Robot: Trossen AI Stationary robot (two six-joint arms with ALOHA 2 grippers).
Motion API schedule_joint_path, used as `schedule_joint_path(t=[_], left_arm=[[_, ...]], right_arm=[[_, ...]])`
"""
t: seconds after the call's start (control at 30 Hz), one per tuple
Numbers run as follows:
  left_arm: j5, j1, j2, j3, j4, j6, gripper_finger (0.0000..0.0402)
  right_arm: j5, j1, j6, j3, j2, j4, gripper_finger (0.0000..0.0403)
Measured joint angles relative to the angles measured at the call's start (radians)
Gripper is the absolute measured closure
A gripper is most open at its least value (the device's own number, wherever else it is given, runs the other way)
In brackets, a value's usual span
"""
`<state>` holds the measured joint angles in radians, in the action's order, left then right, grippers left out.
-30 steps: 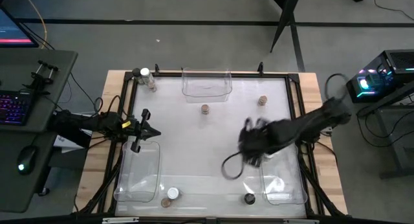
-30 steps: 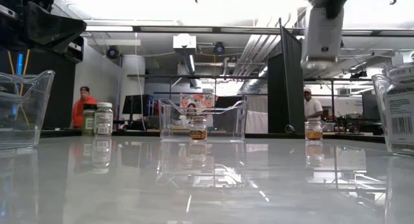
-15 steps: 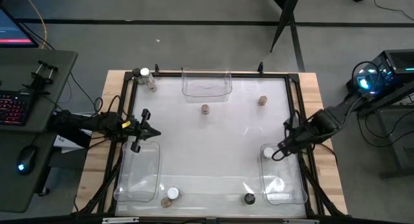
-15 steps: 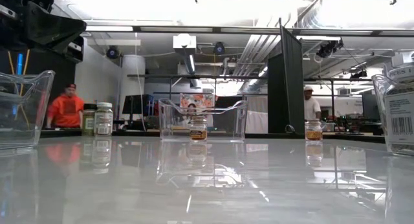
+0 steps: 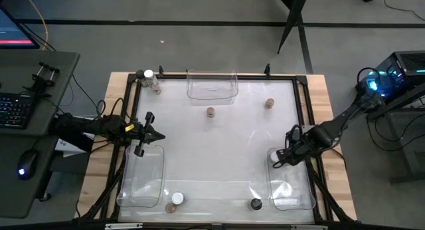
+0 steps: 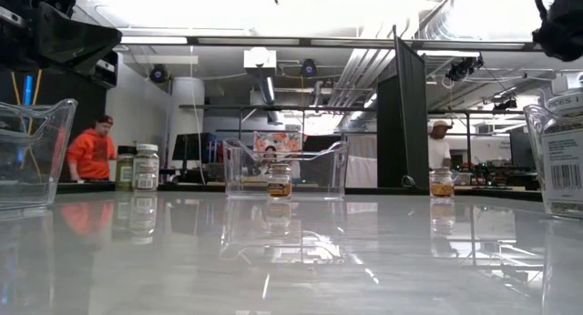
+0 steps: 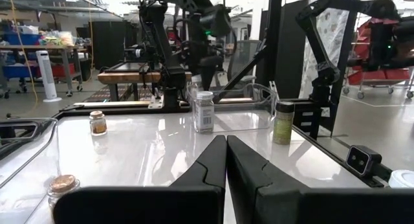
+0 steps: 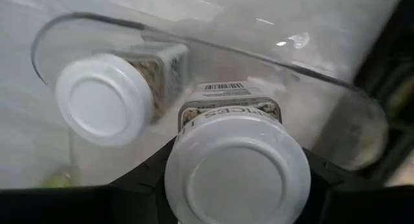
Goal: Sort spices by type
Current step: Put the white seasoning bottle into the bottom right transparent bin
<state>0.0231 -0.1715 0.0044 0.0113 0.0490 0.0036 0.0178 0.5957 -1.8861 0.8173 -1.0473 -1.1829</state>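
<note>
Right gripper pinches white-lidded jar, upright, lid toward wrist, directly above right bin. Inside bin, just beside: second white-lidded jar. Farther off, left gripper pressed together, waits near left bin.

In the right wrist view the white-lidded jar between the dark fingers is cut off by the picture's lower edge, and its broad lid hides nearly all of its label and body. In the low view the clear bin on the table's right side runs off the picture's edge, and the right gripper above that bin is only partly inside the picture. Seen from the high view, the jars' labels are too small to read.
</note>
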Motion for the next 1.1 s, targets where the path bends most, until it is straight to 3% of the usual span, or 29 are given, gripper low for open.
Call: schedule_joint_path(t=[0.37,0.57,0.87,1.1], left_arm=[[0.000,0.000,0.000,0.000,0.000,0.000,0.0401],[0.000,0.000,0.000,0.000,0.000,0.000,0.0401],[0.000,0.000,0.000,0.000,0.000,0.000,0.0401],[0.000,0.000,0.000,0.000,0.000,0.000,0.0401]], right_arm=[[-0.030,0.000,-0.098,-0.062,0.000,0.137,0.0211],[-0.087,0.000,-0.122,-0.062,0.000,0.130,0.0211],[-0.091,0.000,-0.096,-0.062,0.000,0.126,0.0211],[-0.135,0.000,-0.105,-0.062,0.000,0.108,0.0127]])
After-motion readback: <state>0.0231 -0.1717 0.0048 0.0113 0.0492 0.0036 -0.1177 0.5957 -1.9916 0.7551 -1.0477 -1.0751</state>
